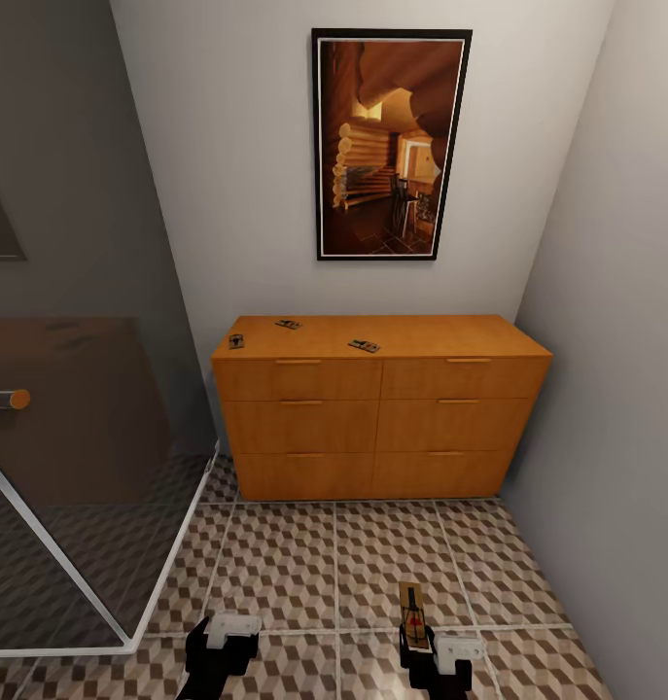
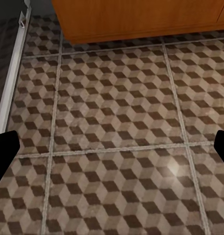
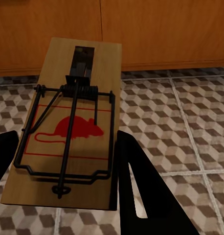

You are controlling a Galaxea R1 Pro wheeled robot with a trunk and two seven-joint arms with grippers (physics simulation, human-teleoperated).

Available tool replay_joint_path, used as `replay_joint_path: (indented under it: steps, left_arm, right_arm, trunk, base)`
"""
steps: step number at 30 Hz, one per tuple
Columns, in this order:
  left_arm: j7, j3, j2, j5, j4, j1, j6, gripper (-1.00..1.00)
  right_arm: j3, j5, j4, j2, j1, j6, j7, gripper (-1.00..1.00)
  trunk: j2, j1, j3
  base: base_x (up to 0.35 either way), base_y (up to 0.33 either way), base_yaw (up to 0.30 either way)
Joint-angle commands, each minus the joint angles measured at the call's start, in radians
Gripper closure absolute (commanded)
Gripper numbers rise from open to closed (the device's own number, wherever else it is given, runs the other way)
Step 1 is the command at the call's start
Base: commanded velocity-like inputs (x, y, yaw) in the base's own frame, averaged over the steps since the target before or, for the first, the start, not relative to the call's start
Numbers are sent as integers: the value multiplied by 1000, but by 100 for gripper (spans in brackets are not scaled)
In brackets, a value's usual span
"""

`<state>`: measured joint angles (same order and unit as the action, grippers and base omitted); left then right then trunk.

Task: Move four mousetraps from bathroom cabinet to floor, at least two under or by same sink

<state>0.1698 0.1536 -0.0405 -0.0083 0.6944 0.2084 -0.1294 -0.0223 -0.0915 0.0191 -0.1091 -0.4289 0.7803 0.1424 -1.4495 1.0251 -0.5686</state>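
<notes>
Small bathroom corner: pale walls, a framed cabin picture (image 1: 391,144), a glass shower screen (image 1: 81,467) at the left, cube-patterned bathroom floor (image 1: 304,564) underfoot. Against the back wall, the cabinet (image 1: 377,413), drawers shut, three mousetraps (image 1: 364,345) resting on its flat top. Right tool (image 1: 423,649) clamped on a fourth mousetrap (image 3: 73,127), held above the tiles, wire bar and red mouse mark facing up. Left tool (image 1: 222,644) spread wide over bare tile, holding nothing. Best to lower the board flat and level onto the tiles before releasing, clear of the shower frame, preferably beside a sink.
</notes>
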Motion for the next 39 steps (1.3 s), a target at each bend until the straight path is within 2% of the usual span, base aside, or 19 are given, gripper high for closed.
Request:
replay_joint_path:
  steps: [1, 39]
  left_arm:
    - [8, 4, 1, -1, -1, 1, -3, -100]
    - [9, 4, 1, 1, -3, 0, -1, -100]
  right_arm:
    - [-2, -8, -1, 0, -1, 2, 5, 100]
    - [-2, -8, -1, 0, -1, 2, 5, 100]
  trunk:
    - [0, 0, -1]
    - [0, 0, -1]
  base:
    - [0, 0, 0]
    - [0, 0, 0]
